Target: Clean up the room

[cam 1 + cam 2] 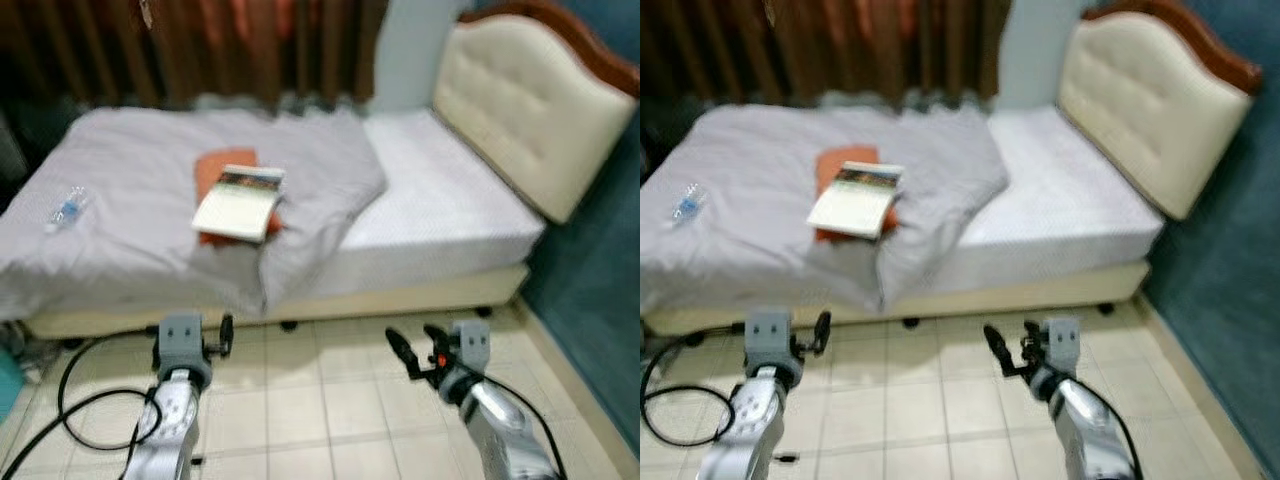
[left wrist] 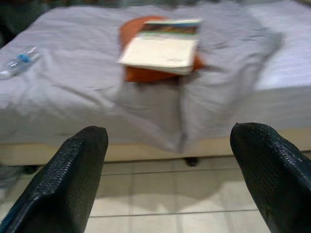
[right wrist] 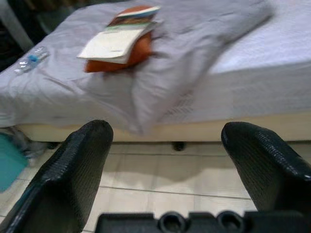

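Standing across the tiled floor (image 1: 330, 400) from the robot, the bed (image 1: 450, 215) is seen with its cream headboard (image 1: 520, 100) at the robot's right and a rumpled grey blanket (image 1: 150, 200) spread over its left part, one fold hanging over the near edge. On the blanket an orange cloth (image 1: 215, 170) is seen, with a book (image 1: 240, 202) lying on top of it and overhanging it toward the robot; a plastic water bottle (image 1: 65, 210) lies well apart, near the left edge of the bed. A black cable (image 1: 75, 400) attached at the left gripper is looped in the air just beside the left arm. The left gripper (image 2: 165, 179) is held low over the tiles with its fingers spread wide and nothing between them, and the right gripper (image 3: 165, 170) is held likewise, spread and empty. The likeliest trouble is judged to be the cable, in which the left arm could be caught as the bed is approached. The book could be slid off the cloth if it is taken by one thin edge, since it rests on soft, uneven bedding. The bottle could be rolled away by a glancing touch, and the hanging blanket fold could be dragged along if it is snagged. Blur in the head views makes fine placement uncertain.
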Robot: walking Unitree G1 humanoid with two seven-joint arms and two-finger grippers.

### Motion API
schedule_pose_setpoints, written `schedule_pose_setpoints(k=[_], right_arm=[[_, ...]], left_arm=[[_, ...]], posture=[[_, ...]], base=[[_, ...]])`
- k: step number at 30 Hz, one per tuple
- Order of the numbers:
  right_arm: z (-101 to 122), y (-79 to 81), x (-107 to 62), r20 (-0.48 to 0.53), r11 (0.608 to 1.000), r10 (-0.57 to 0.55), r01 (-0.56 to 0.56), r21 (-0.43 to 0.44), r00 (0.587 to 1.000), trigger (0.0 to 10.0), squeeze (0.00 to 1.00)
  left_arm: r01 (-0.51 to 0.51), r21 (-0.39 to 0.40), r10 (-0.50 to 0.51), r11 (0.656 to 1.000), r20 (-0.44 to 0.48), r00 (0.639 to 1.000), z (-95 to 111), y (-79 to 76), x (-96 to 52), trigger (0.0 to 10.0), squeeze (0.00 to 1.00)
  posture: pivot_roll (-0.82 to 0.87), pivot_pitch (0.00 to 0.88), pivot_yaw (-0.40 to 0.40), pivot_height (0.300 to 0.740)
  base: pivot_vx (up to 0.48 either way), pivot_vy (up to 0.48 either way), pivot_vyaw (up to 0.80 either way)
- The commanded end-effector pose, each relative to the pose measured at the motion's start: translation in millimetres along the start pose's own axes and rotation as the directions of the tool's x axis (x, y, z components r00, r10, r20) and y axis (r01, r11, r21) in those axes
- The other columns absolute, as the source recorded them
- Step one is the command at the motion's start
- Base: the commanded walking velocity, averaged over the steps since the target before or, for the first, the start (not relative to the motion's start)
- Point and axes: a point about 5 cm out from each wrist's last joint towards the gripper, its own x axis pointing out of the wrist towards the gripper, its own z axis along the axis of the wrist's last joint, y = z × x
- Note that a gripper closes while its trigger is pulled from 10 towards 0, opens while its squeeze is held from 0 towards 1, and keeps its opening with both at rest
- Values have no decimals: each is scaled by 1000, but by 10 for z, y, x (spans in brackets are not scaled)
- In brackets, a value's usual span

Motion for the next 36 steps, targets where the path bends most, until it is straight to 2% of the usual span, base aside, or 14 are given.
schedule_pose_setpoints(k=[1, 3, 4, 6, 10, 15, 20, 22, 28, 36], right_arm=[[34, -11, -8, 12, 1000, -12, 12, -10, 1000, 10000, 0], [36, -114, -82, 29, 996, -91, 91, 8, 995, 10000, 0], [46, -148, -123, 40, 992, -121, 122, -16, 992, 10000, 0], [56, -163, -154, 49, 989, -139, 141, -38, 989, 10000, 0], [108, -129, -256, 89, 987, -141, 147, -62, 986, 10000, 0], [88, -106, -279, 89, 988, -133, 140, -70, 987, 10000, 0], [202, -93, -304, 173, 982, -152, 169, -86, 973, 10000, 0], [211, -91, -313, 176, 982, -154, 171, -83, 972, 10000, 0], [161, -58, -273, 139, 986, -138, 148, -70, 981, 10000, 0], [175, -23, -219, 132, 989, -119, 129, -73, 984, 10000, 0]], left_arm=[[21, -9, -21, 1000, 12, 1000, 30, -27, 5, 10000, 0], [55, -15, -55, 998, 20, 998, 37, -64, -21, 10000, 0], [73, -23, -72, 997, 30, 997, 48, -75, -45, 10000, 0], [84, -29, -83, 996, 38, 996, 55, -77, -71, 10000, 0], [121, -59, -118, 991, 54, 992, 24, -27, -262, 10000, 0], [107, -48, -105, 993, 46, 993, -6, 39, -239, 10000, 0], [92, -70, -84, 993, 102, 991, 104, 100, -231, 10000, 0], [86, -78, -77, 993, 109, 991, 113, 119, -248, 10000, 0], [93, -74, -86, 993, 96, 992, 86, 93, -235, 10000, 0], [101, -66, -95, 993, 88, 992, 75, 62, -222, 10000, 0]], posture=[[36, 0, -30, 740], [37, 0, -28, 740], [37, 0, -28, 740], [36, 0, -25, 740], [27, 0, -19, 740], [27, 0, -16, 740], [29, 0, -14, 740], [29, 0, -14, 740], [37, 0, -17, 740], [39, 0, -19, 740]], base=[[435, 0, 0], [437, 0, 0], [439, 0, 0], [439, 0, 0], [444, 0, 0], [445, 0, 0], [446, 0, 0], [446, 0, 0], [443, 0, 0], [413, 244, 0]])
